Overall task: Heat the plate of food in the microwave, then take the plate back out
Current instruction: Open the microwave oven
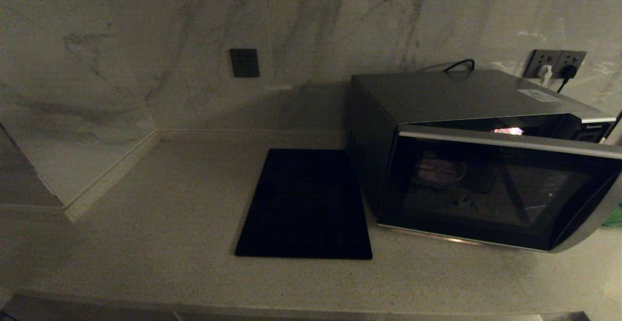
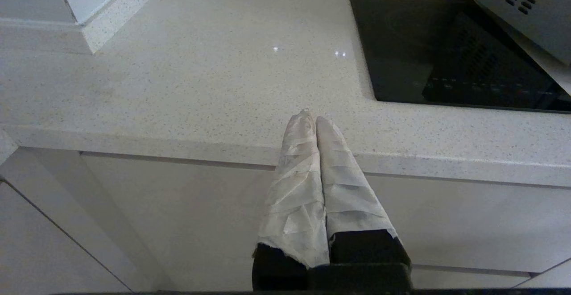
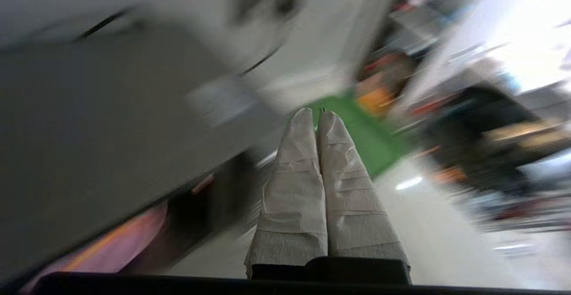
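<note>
The silver-grey microwave point(image 1: 466, 97) stands at the right of the counter. Its dark glass door point(image 1: 491, 190) is ajar, the right edge swung out toward me. Behind the glass a pale round shape point(image 1: 440, 170) shows dimly and looks like the plate of food; a bright pinkish spot point(image 1: 508, 130) glows in the gap above the door. Neither arm appears in the head view. My left gripper point(image 2: 311, 118) is shut and empty over the counter's front edge, left of the cooktop. My right gripper point(image 3: 314, 113) is shut and empty beside the microwave point(image 3: 98, 121), in a smeared view.
A flat black glass cooktop point(image 1: 303, 204) lies left of the microwave, seen also from the left wrist. A green tray point(image 3: 366, 139) sits past the microwave's right side. Wall sockets with a plugged cable point(image 1: 556, 66) are behind it. A wall corner point(image 1: 73, 165) juts in at the left.
</note>
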Tool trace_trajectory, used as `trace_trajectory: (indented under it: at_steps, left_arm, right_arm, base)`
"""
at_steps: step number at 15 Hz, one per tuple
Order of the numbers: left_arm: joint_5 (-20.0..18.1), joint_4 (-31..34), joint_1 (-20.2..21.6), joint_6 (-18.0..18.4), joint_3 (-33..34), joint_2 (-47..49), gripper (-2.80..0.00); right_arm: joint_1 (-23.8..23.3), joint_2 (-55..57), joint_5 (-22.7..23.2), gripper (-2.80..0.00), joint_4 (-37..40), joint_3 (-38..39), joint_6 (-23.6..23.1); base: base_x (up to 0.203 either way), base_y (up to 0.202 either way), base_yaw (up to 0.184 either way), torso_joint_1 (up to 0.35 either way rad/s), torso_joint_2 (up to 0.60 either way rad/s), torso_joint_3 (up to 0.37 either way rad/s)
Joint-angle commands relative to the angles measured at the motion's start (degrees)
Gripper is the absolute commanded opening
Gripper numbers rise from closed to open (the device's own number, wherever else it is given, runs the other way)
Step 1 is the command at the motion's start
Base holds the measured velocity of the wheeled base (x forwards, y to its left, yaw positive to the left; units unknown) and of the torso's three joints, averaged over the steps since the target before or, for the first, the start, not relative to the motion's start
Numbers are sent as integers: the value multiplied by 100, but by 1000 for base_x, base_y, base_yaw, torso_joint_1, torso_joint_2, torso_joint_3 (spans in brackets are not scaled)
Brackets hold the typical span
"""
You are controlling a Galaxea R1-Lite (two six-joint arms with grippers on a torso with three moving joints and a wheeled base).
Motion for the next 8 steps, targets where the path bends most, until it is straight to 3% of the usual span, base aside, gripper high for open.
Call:
trace_trajectory:
  at_steps: [1,4,6,8]
  left_arm:
    - [3,0,0,-8,1,0,-280]
    - [3,0,0,-8,1,0,-280]
    - [3,0,0,-8,1,0,-280]
    - [3,0,0,-8,1,0,-280]
  right_arm:
    - [-444,6,1299,-280,984,-6,1477]
    - [-979,228,2755,-280,1785,5,2900]
    - [-1147,413,3274,-280,1972,46,3205]
    - [-1205,542,3357,-280,1975,34,3230]
  base:
    - [0,0,0,0,0,0]
    - [0,0,0,0,0,0]
    - [0,0,0,0,0,0]
    - [0,0,0,0,0,0]
